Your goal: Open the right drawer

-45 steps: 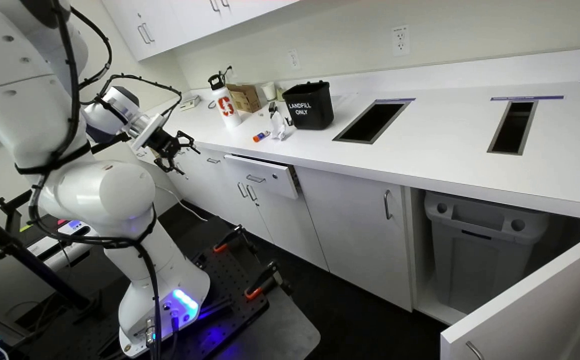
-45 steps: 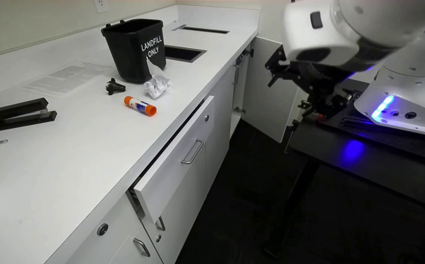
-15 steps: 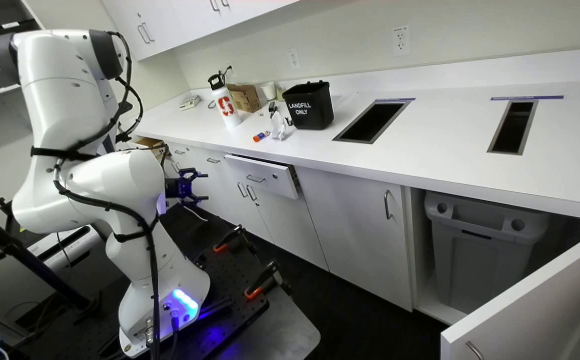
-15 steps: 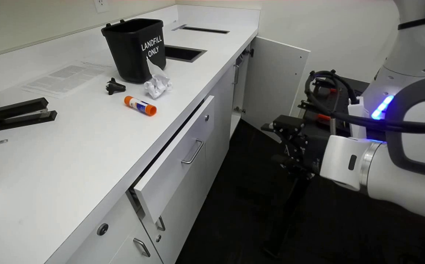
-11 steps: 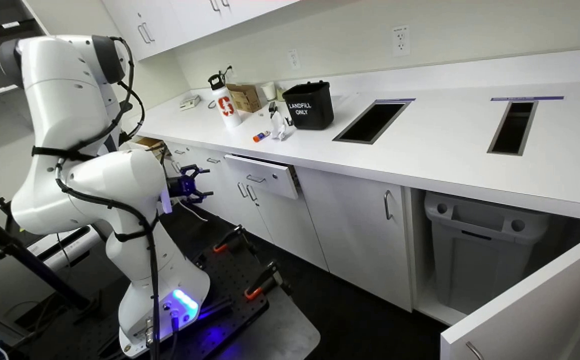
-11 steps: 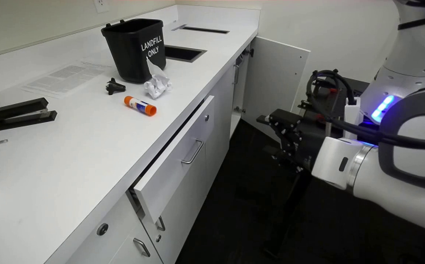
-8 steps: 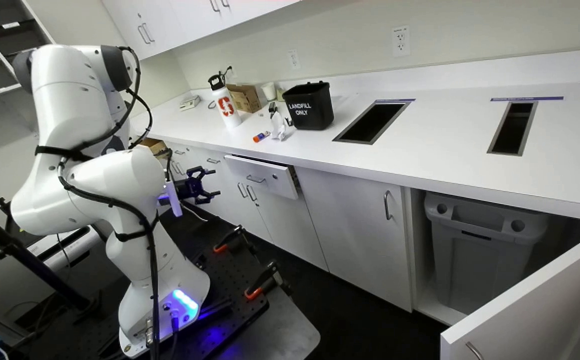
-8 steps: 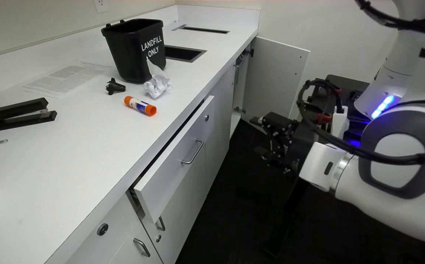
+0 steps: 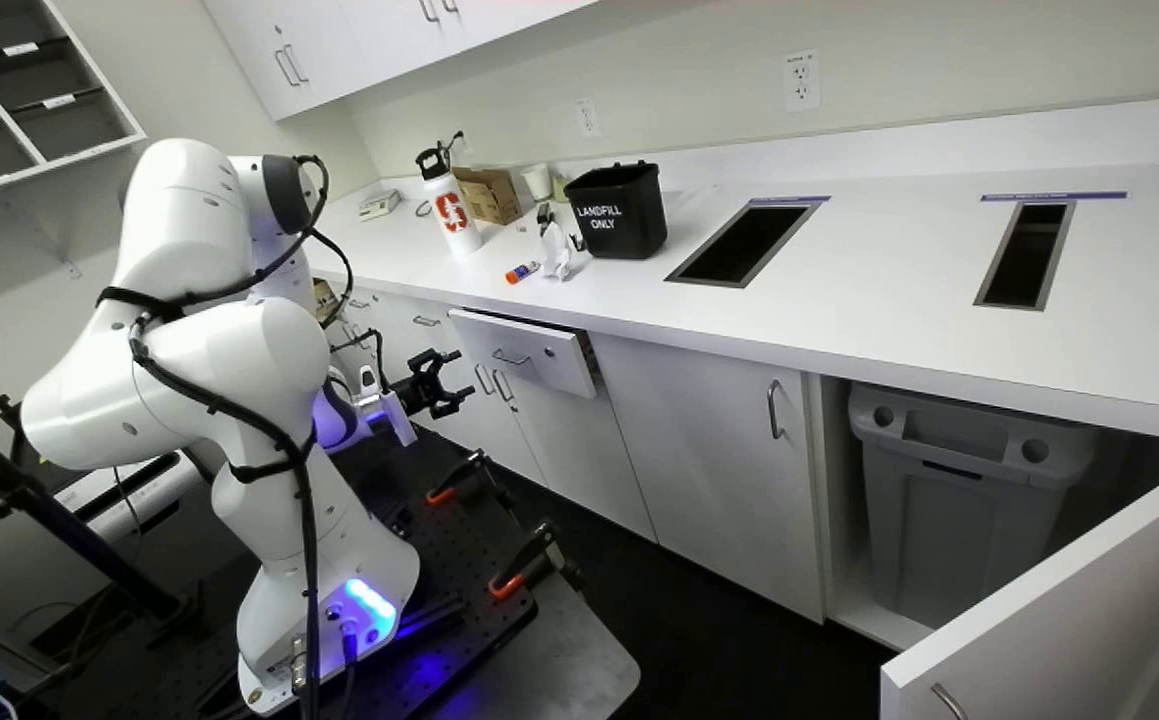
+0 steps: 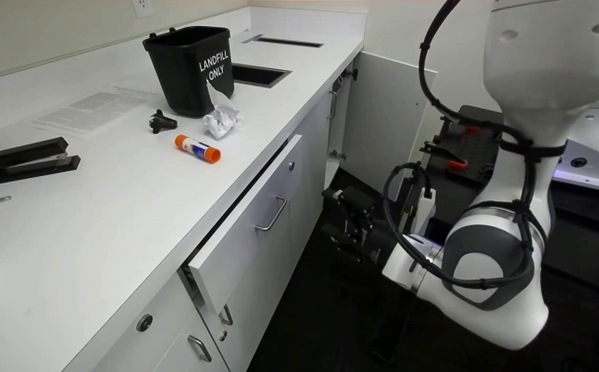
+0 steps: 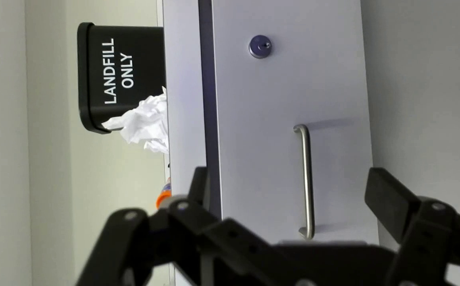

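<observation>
White, flat-fronted and ajar, the right drawer (image 9: 539,368) was seen at two o'clock from the wide-spread black claw (image 9: 461,375) in an exterior view; its slim metal handle (image 11: 308,182) was best straddled evenly before clamping.

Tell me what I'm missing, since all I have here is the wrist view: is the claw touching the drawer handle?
Observer: No. An exterior view shows open space between the claw and the handle.
Operator: From here I see a dark slit above the drawer. Is it flush or sticking out?
Observer: Sticking out: in both exterior views it juts past the edge of the counter.
Operator: Anything else open along that run?
Observer: Yes. In both exterior views a cabinet door stands swung open, farther along.
</observation>
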{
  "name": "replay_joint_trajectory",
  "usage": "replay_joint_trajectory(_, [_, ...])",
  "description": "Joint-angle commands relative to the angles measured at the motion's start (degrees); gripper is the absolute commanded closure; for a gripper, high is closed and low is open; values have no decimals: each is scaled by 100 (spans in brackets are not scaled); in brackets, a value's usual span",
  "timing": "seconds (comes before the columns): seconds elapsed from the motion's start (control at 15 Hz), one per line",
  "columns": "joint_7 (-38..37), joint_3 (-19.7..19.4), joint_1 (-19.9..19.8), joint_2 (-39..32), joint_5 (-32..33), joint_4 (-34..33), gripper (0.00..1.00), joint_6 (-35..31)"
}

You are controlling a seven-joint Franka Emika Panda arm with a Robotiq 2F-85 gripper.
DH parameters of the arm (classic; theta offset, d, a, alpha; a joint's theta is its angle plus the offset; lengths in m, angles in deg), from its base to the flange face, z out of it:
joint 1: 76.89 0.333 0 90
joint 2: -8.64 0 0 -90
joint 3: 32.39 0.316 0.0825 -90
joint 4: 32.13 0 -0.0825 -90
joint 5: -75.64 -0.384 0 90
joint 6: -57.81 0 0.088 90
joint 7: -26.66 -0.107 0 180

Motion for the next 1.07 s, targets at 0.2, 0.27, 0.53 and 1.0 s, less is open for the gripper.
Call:
replay_joint_trajectory(0.2, [28,151,-215,-485,232,-493,0,309])
replay_joint_trajectory(0.27, [28,149,-212,-512,231,-531,0,313])
replay_joint_trajectory(0.53, [129,-8,-157,-619,447,-676,0,398])
replay_joint_trajectory(1.0, [279,-124,-560,-926,1254,-1010,0,329])
